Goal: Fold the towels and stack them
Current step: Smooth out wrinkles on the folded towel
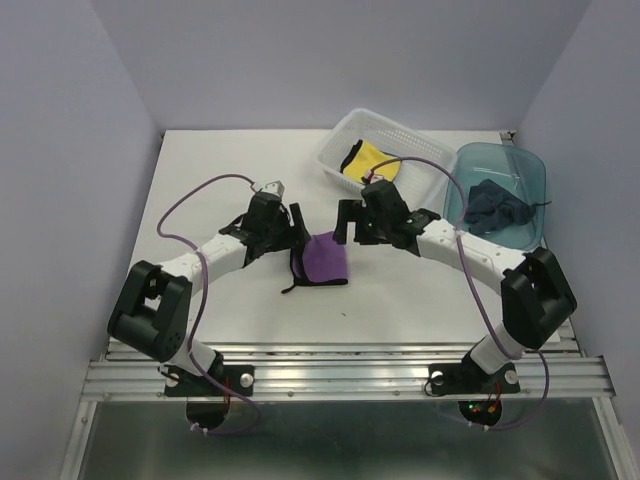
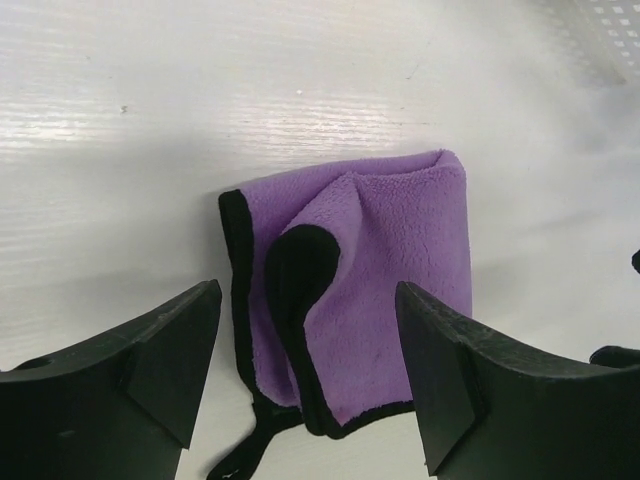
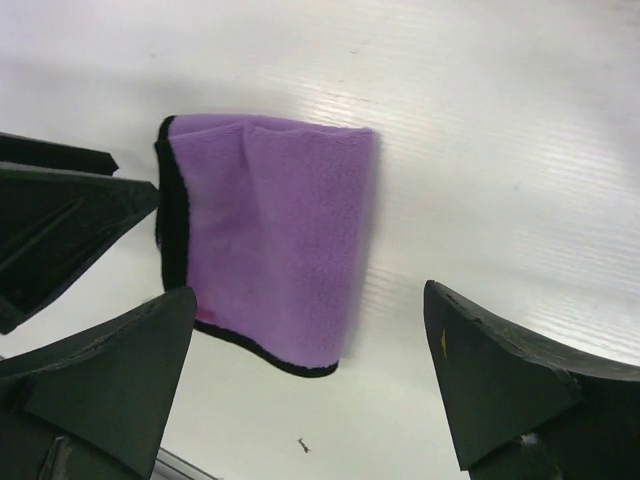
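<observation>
**Loose fold on the purple towel could come undone**

The small purple fleece towel with black trim (image 1: 322,258) lay folded on the white table (image 1: 220,180), between the two arms and touching neither. The left gripper (image 1: 295,228) and the right gripper (image 1: 345,222) both had their fingers spread wide with nothing between them.

The fold looked unsettled. In the left wrist view a black-edged corner bulged up from the top layer, and a black loop trailed from the near edge. The raised layer might spring open by itself. A finger passing low over the cloth might catch the loop and drag the towel out of shape. A lumpy base would probably also let the next towel slide off.

Three towels showed:
- One purple, on the table.
- One yellow towel (image 1: 362,160), in the white slotted plastic basket (image 1: 340,135).
- One dark slate-blue towel (image 1: 497,205), crumpled in the translucent teal plastic bin (image 1: 530,165).

No bright blue towel was visible. There was one basket, one bin and two grippers.
</observation>
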Controlling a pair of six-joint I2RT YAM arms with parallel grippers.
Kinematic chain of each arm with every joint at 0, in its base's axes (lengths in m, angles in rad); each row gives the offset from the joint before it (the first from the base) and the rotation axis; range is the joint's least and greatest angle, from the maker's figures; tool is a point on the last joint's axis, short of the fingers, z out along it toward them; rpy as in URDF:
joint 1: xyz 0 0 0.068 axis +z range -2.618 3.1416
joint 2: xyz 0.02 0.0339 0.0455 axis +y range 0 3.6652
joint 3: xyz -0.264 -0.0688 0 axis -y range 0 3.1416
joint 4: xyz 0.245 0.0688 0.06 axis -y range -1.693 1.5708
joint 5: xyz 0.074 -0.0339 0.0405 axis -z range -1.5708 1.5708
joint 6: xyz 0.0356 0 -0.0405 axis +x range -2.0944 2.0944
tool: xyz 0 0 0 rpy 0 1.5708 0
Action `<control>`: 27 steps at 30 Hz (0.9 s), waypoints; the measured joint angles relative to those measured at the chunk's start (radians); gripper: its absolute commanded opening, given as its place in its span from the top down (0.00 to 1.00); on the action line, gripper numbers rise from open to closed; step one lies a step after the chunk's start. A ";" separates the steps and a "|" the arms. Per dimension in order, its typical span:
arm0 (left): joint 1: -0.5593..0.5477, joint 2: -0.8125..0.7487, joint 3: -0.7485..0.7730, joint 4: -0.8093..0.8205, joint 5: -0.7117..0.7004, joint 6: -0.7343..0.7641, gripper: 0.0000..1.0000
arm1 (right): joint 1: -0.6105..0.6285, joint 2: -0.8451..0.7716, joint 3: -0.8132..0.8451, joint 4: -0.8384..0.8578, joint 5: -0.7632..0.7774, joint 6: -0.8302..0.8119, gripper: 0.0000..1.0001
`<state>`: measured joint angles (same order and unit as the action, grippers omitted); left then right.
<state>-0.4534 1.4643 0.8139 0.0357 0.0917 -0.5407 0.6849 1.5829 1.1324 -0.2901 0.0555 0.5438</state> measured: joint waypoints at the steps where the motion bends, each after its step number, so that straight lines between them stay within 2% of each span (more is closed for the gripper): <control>1: -0.009 0.014 0.014 -0.005 -0.006 0.006 0.18 | -0.008 0.000 -0.004 -0.005 0.007 0.000 0.00; 7: -0.064 0.085 0.060 -0.061 -0.092 0.021 0.17 | -0.050 0.007 -0.011 -0.014 0.016 0.003 0.00; 13: -0.071 0.140 0.071 -0.101 -0.146 0.027 0.17 | -0.053 0.066 -0.012 -0.008 0.005 0.002 0.02; 18: -0.071 0.179 0.079 -0.099 -0.144 0.037 0.21 | -0.053 0.124 -0.012 0.002 -0.023 -0.001 0.09; 21: -0.071 0.193 0.087 -0.084 -0.138 0.040 0.32 | -0.055 0.155 -0.012 0.008 -0.053 -0.004 0.22; 22: -0.071 0.194 0.087 -0.082 -0.137 0.040 0.36 | -0.055 0.162 -0.012 0.011 -0.064 -0.005 0.31; 25: -0.070 0.199 0.087 -0.077 -0.122 0.041 0.51 | -0.055 0.180 -0.012 0.021 -0.084 -0.006 0.47; 27: -0.070 0.199 0.087 -0.073 -0.118 0.040 0.61 | -0.055 0.193 -0.012 0.025 -0.095 -0.006 0.52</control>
<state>-0.5236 1.6634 0.9012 -0.0372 -0.0261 -0.5007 0.6296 1.7760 1.1206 -0.2649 -0.0399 0.5381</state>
